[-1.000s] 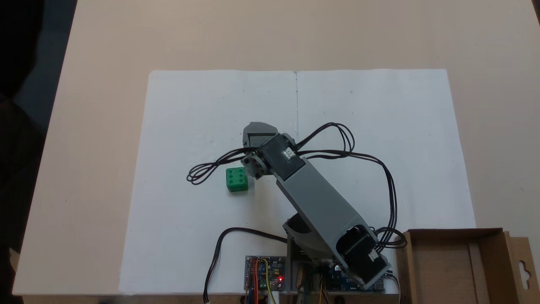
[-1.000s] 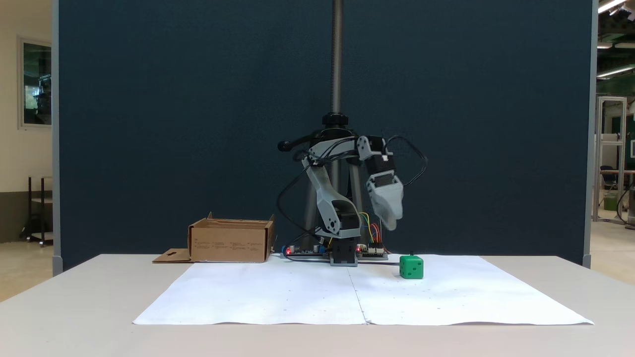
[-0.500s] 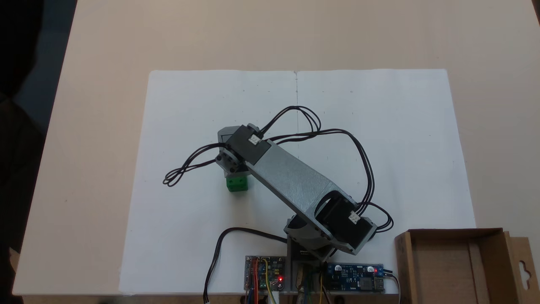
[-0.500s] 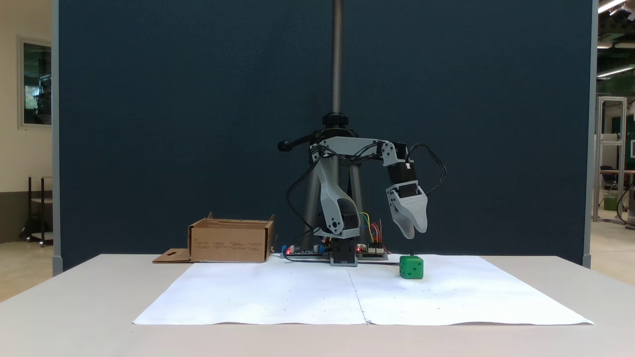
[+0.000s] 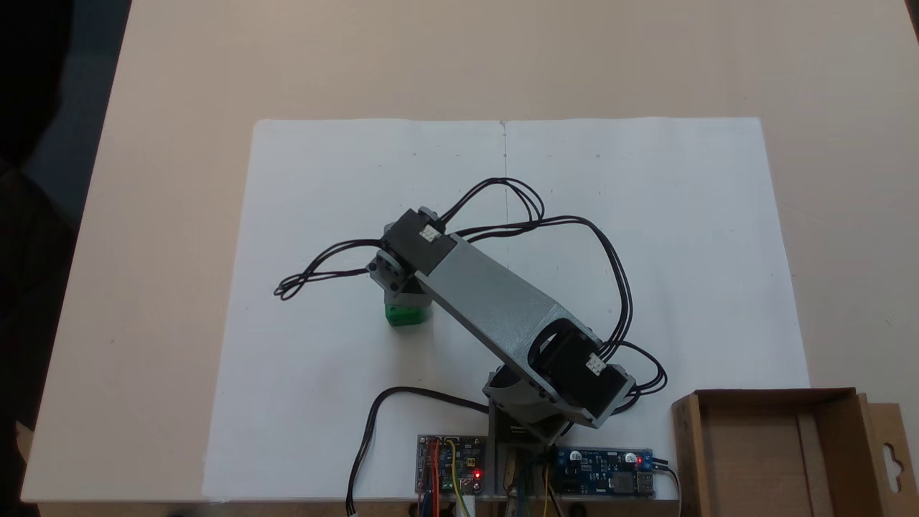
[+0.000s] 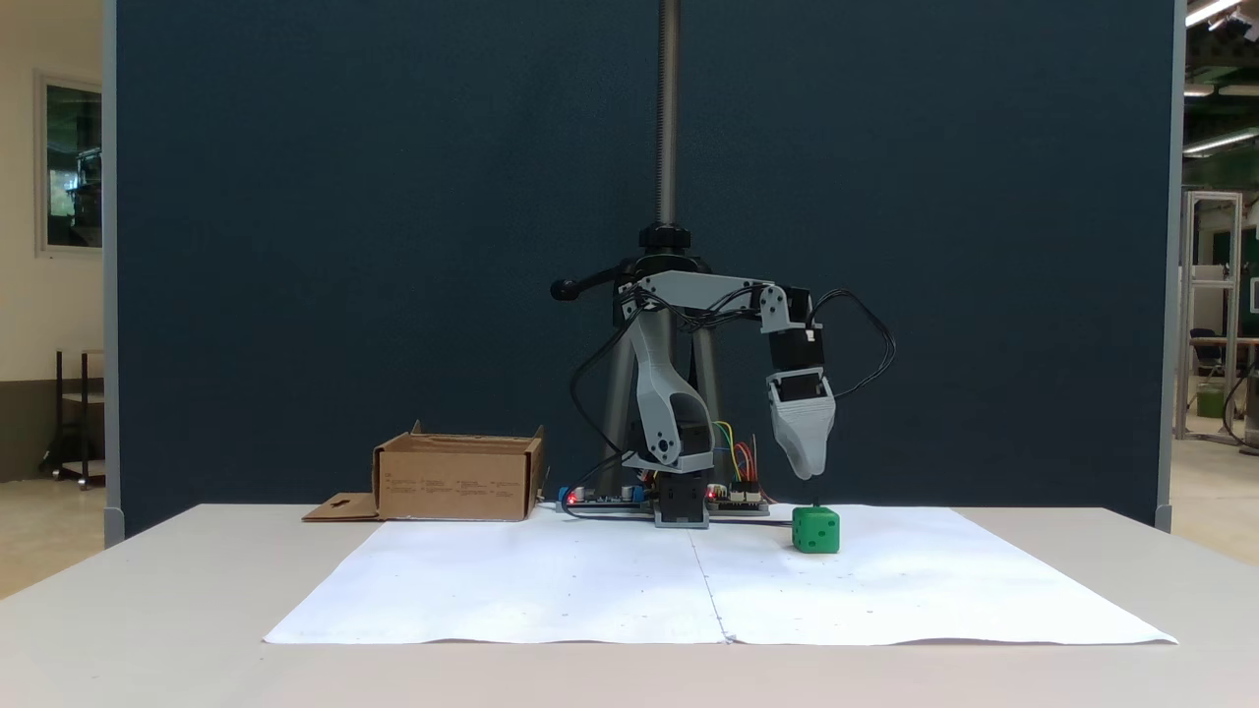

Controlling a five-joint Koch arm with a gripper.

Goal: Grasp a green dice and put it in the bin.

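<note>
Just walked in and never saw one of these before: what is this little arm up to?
The arm's gripper hangs point-down right above a green dice that sits on white paper, not touching it. It looks set to pick it up. A cardboard bin waits beside the arm's base, with nothing seen in it.

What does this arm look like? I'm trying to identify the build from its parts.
The arm has light grey, plastic-looking links with black boxy motors at the joints, each bearing a small white connector. Loops of thin black cable run along it. The tool is a light grey tapered shell narrowing to a rounded tip. At the base sit circuit boards with red lights and coloured wires.
</note>
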